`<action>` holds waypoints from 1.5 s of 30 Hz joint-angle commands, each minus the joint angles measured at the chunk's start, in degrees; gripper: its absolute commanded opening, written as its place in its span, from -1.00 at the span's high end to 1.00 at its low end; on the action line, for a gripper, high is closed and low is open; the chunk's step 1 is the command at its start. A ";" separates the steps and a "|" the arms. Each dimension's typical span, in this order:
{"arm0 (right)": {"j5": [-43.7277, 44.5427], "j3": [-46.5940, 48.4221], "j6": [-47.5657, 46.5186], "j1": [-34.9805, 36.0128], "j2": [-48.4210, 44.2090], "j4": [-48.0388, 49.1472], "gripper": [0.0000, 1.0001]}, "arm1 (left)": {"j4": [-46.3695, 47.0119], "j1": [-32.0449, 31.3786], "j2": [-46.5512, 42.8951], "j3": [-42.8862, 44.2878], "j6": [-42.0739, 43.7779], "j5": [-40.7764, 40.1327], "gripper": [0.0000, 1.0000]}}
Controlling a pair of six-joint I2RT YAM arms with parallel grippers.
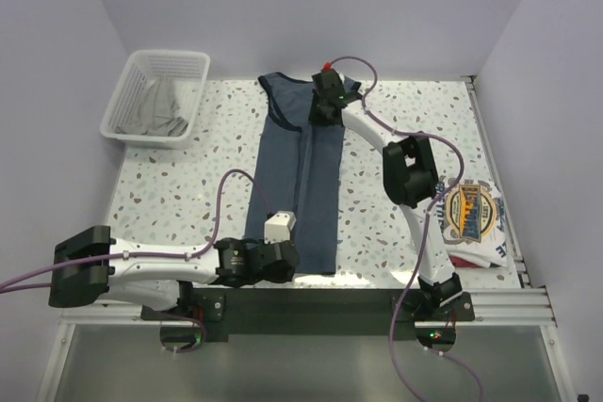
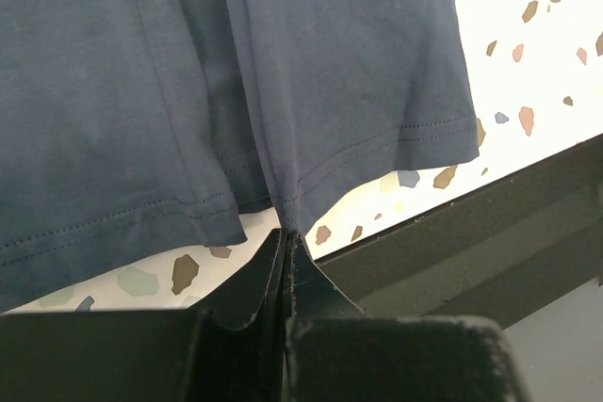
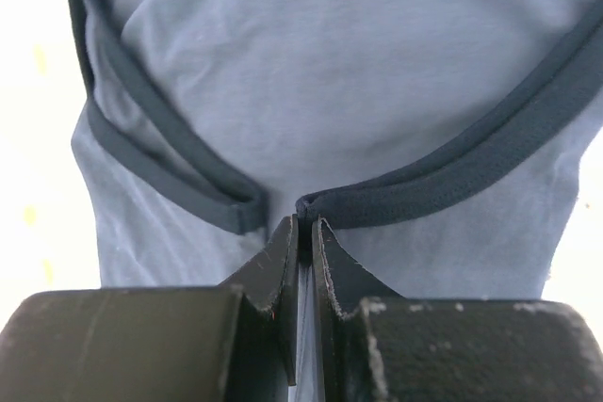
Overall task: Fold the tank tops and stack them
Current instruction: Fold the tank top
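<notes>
A: Left gripper?

B: Pressed together, nipping the hem of the slate-blue tank top right where two layers meet. Puckered cloth at the tips.

A: And behind it?

B: Left arm low and almost flat along the table edge, well nearer than the white mesh basket. Forearm stretched rightward, wrist turned to point away from the bases.

A: Right gripper?

B: Clamped on the navy trim at an armhole, with the binding caught between the fingers.

A: Pose there?

B: Right arm at long reach: up from its base, elbow raised, forearm angled leftward and away. Wrist about level with the basket, to its right.

A: Place of the garment?

B: Flat on the table just right of the basket. Neck end level with it, hem end much nearer. Lengthwise crease down the middle.

A: Anything else?

B: White tank top, bunched far right of the basket past the right arm, round blue-orange graphic facing up. Grey cloth inside the basket.
</notes>
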 commanded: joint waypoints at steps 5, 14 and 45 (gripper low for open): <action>-0.20 5.90 0.74 1.86 3.39 1.43 1.00 | -2.17 0.11 -1.23 -0.95 -2.16 -0.96 1.00; -0.37 7.05 0.74 2.39 5.15 1.34 1.00 | -3.05 0.19 -1.67 -1.57 -2.69 -1.05 1.00; -0.90 -24.47 -0.76 3.09 -25.66 1.77 0.19 | -13.68 17.85 -9.92 9.51 8.38 -5.70 -0.08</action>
